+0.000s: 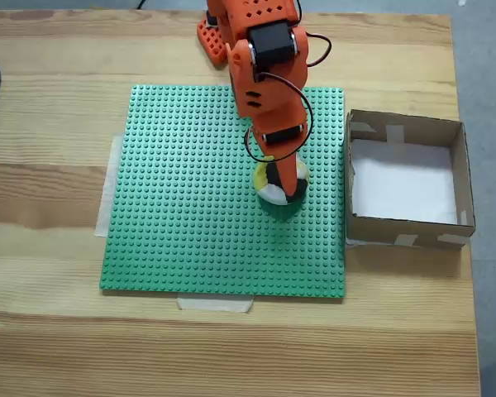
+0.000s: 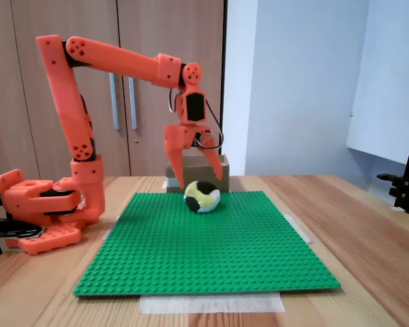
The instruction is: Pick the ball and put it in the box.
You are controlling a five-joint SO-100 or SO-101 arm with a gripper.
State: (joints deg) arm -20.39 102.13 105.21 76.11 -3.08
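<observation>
Pincer over the ball, box waiting aside.
We see the pincer point(image 2: 195, 178) spread open just above the ball point(image 2: 202, 196), which rests on the green studded mat point(image 1: 190, 215); the box point(image 1: 459, 178) sits at the mat's three o'clock on the counter point(image 1: 50, 331).

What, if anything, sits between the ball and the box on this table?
Nothing visible does. In a fixed view the ball lies on the green studded baseplate under the open tool, and the plate between it and the cardboard box is bare. The box's near wall is the only thing to clear.
</observation>
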